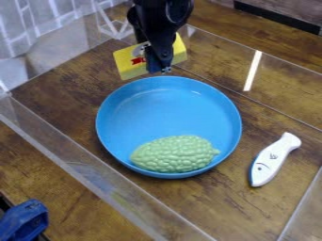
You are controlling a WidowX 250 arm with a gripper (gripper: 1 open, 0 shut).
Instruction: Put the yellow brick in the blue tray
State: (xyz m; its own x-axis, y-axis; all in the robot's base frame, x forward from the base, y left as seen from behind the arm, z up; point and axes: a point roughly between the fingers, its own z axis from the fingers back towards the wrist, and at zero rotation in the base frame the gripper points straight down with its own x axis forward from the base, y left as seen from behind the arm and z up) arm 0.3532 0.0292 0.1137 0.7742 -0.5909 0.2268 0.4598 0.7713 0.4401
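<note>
Your gripper (156, 62), partly open around the yellow brick (131, 61), holds it beside the blue tray's (169, 111) far rim.

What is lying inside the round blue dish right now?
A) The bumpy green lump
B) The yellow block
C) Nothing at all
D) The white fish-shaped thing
A: the bumpy green lump lies inside the blue dish, near its rim.
</note>
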